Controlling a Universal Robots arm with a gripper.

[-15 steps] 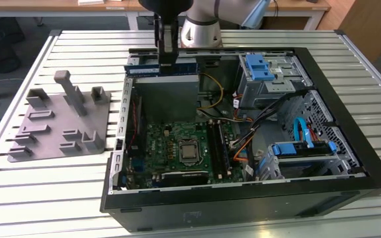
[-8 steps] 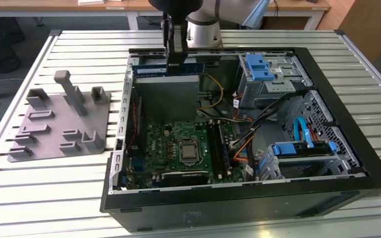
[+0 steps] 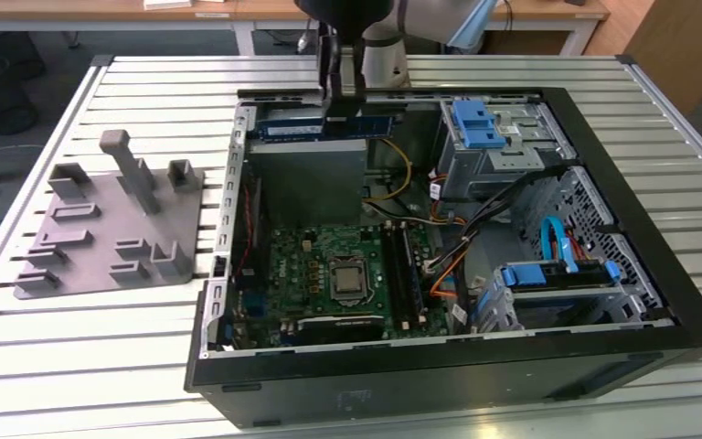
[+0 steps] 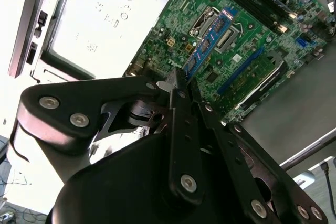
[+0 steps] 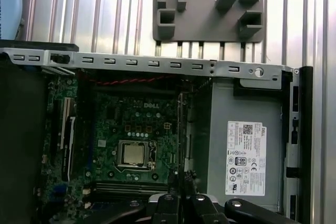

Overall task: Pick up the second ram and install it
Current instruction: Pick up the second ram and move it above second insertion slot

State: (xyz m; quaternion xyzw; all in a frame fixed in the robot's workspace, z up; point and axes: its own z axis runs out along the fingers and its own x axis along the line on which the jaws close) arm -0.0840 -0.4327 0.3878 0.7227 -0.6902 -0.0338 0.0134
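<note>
The second ram (image 3: 308,129) is a dark-blue strip with a pale label. It hangs level above the far end of the open computer case (image 3: 643,274), over the power supply. My gripper (image 3: 341,114) is shut on its middle from above. In the second wrist view the ram (image 4: 210,43) sticks out from between the closed black fingers (image 4: 178,90), with the green motherboard (image 4: 247,45) behind it. The long black sockets (image 3: 400,270) lie on the motherboard (image 3: 314,265), farther from the camera than the ram.
A grey moulded tray (image 3: 95,247) with slots and upright posts lies on the slatted table at the exterior view's left. Inside the case are a grey power supply (image 5: 247,145), drive cages with blue clips (image 3: 485,128) and bundled cables (image 3: 473,229).
</note>
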